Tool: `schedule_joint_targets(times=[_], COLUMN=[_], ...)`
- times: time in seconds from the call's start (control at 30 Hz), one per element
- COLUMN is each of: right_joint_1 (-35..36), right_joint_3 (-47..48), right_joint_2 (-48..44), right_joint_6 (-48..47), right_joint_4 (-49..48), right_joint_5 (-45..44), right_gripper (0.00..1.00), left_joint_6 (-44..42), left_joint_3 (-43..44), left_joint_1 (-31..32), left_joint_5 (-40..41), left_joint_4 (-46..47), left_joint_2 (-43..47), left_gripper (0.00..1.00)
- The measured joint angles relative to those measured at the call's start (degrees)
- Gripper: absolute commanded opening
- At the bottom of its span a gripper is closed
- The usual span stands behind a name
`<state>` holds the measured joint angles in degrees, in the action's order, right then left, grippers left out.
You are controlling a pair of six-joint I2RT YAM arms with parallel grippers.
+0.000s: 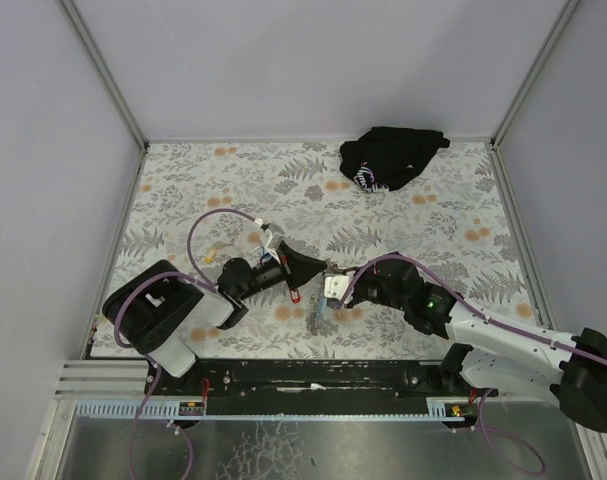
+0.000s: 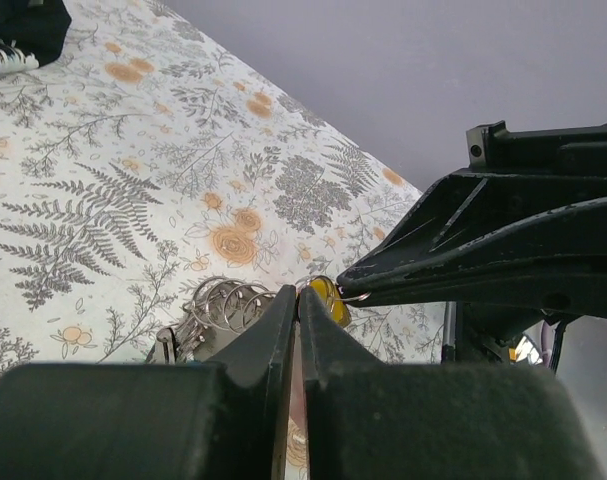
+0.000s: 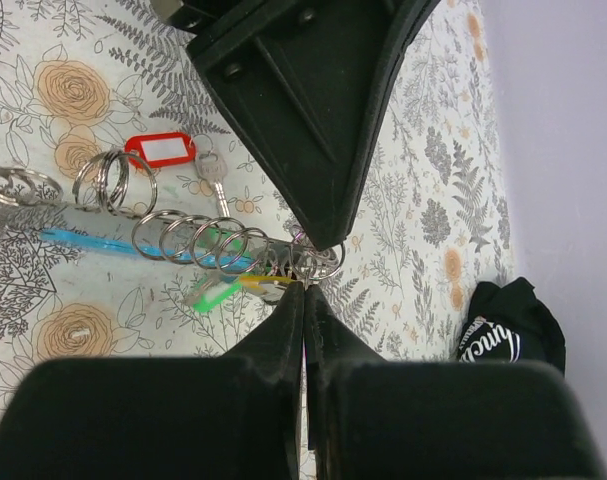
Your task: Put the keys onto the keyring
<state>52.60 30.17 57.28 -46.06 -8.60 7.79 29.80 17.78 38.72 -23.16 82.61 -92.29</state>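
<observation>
Nearest me ran the black rail, and beyond it the floral surface carried everything. Mid-surface, the left tool and the right tool met tip to tip, each pinched shut at the keyring and crowding my view of it. A red-tagged key lay nearby. A black cloth bundle sat far back, under pale lilac walls.

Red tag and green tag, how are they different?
The red tag has a white label; the green tag looks plain green. The red tag lies away from the right gripper; the green tag lies well below its shut tips. Both lie on the flowered table.
</observation>
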Motion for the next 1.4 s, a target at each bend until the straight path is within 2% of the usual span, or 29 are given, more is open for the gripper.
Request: schedule_joint_targets(times=[0.13,0.27,0.4,0.7,0.87,1.0,1.23,1.4], right_joint_1=[0.2,0.28,0.33,0.39,0.39,0.39,0.39,0.39], right_joint_3=[0.7,3.74,7.28,11.5,11.78,11.85,12.09,12.09], right_joint_2=[-0.83,-0.72,0.46,1.62,1.68,1.84,2.1,2.36], right_joint_6=[-0.55,-2.23,-4.02,-6.88,-7.48,-7.63,-7.98,-8.04], right_joint_4=[1.22,6.86,11.76,18.82,20.15,20.24,20.44,20.59], right_joint_5=[-0.28,-0.66,-0.61,1.11,1.6,2.45,3.06,3.39], right_gripper=[0.0,0.0,0.0,0.0,0.0,0.0,0.0,0.0], left_joint_6=[-1.92,-7.06,-13.29,-31.26,-38.18,-40.81,-42.05,-42.34], left_joint_3=[-0.02,0.07,1.68,5.99,6.93,8.37,11.43,11.87], left_joint_1=[0.13,-0.5,-1.29,-1.88,-2.58,-2.78,-2.78,-2.78], left_joint_5=[-0.13,-2.03,-6.08,-15.69,-20.26,-23.34,-27.39,-29.14], left_joint_4=[0.52,-0.15,-3.21,-19.63,-26.43,-29.73,-30.88,-32.09], left_joint_2=[0.24,1.81,4.59,10.38,11.78,11.67,10.67,9.99], left_gripper=[0.19,0.31,0.37,0.4,0.39,0.38,0.32,0.32])
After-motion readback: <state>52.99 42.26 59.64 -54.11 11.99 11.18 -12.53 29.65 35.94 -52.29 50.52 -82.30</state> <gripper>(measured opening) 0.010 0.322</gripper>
